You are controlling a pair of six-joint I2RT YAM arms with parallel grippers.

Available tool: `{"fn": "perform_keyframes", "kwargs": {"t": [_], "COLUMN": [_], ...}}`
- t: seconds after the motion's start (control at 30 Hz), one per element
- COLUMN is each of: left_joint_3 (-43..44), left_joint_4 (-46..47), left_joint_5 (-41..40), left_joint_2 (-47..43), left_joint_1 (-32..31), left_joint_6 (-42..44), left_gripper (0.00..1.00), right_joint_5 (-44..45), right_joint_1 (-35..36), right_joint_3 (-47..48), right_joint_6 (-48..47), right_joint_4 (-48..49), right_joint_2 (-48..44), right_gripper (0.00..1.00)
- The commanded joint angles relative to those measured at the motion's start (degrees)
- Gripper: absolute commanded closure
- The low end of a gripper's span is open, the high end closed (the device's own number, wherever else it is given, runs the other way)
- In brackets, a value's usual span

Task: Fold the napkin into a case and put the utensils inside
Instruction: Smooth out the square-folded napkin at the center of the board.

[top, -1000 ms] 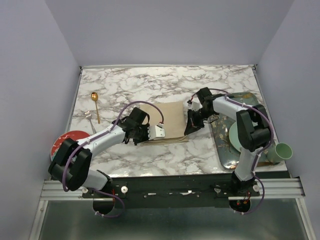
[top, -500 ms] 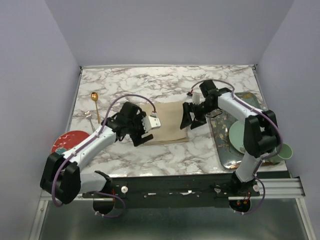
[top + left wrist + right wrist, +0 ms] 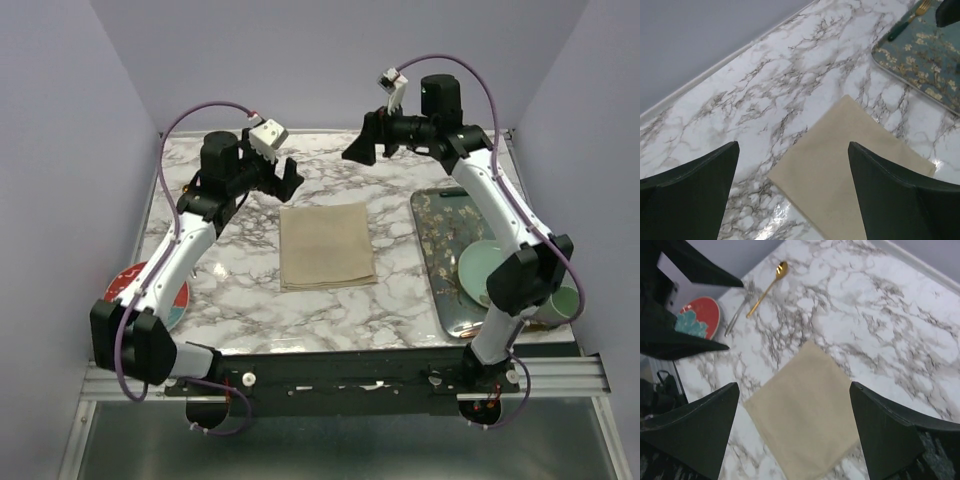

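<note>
Black-fingered left gripper (image 3: 288,178) and right gripper (image 3: 360,145) both hang released above the table, jaws spread wide, gripping nothing. Below, between them, the plain beige-tan cloth napkin (image 3: 327,245) lies flat on the white marble-patterned tabletop (image 3: 330,170), a smooth near-square rectangle. Leftward, the small gold spoon (image 3: 771,284) and thin metal fork (image 3: 738,314) lie apart from it.

Top view: left arm (image 3: 180,245) hid spoon (image 3: 765,290), fork (image 3: 738,312), part of red plate (image 3: 122,284). Left wrist: tray (image 3: 925,60) clipped at edge.
</note>
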Motion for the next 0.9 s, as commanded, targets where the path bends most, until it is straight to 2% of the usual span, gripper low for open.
{"fn": "perform_keyframes", "kwargs": {"t": [0.0, 0.07, 0.1, 0.13, 0.17, 0.2, 0.23, 0.33, 0.47, 0.57, 0.87], "left_joint_3": [4.00, 3.13, 1.73, -0.03, -3.00, -4.08, -4.52, -6.37, -6.64, -5.76, -7.24], "left_joint_4": [5.12, 10.53, 13.88, 18.09, 24.75, 27.51, 29.71, 36.92, 45.97, 48.45, 48.98], "left_joint_5": [7.93, 9.97, 10.59, 11.21, 11.73, 12.44, 12.96, 12.88, 14.37, 14.99, 13.85], "left_joint_2": [10.65, 14.69, 15.67, 16.55, 18.47, 19.80, 21.29, 26.30, 33.67, 37.63, 44.85], "left_joint_1": [1.90, 2.34, 2.60, 2.60, 2.60, 2.52, 2.60, 2.95, 3.13, 3.04, 4.71], "left_joint_6": [-18.77, -27.59, -35.38, -39.46, -42.55, -45.36, -50.26, -57.57, -64.79, -67.71, -68.59], "left_gripper": [0.01, 0.01, 0.01, 0.01, 0.01, 0.01, 0.01, 0.01, 0.01, 0.01, 0.01], "right_joint_5": [-9.58, -12.94, -13.56, -14.52, -14.35, -14.53, -15.22, -15.76, -15.58, -15.58, -12.51], "right_joint_1": [-0.72, -0.72, -0.63, -0.54, -0.54, -0.63, -0.63, -0.54, -0.45, -0.45, -1.51], "right_joint_3": [6.78, 4.60, 2.84, -2.22, -4.53, -6.82, -9.36, -12.37, -17.03, -17.91, -18.53], "right_joint_6": [16.52, 22.88, 28.22, 30.71, 33.17, 37.98, 39.94, 46.27, 53.22, 56.39, 55.78], "right_joint_4": [7.14, 11.08, 13.80, 19.57, 22.41, 25.13, 28.82, 36.11, 44.49, 47.74, 47.49], "right_joint_2": [13.95, 16.26, 16.97, 17.32, 17.50, 17.68, 18.72, 20.40, 24.43, 26.81, 34.37], "right_gripper": [0.00, 0.00, 0.00, 0.00, 0.00, 0.00, 0.00, 0.00, 0.00, 0.00, 0.00]}}
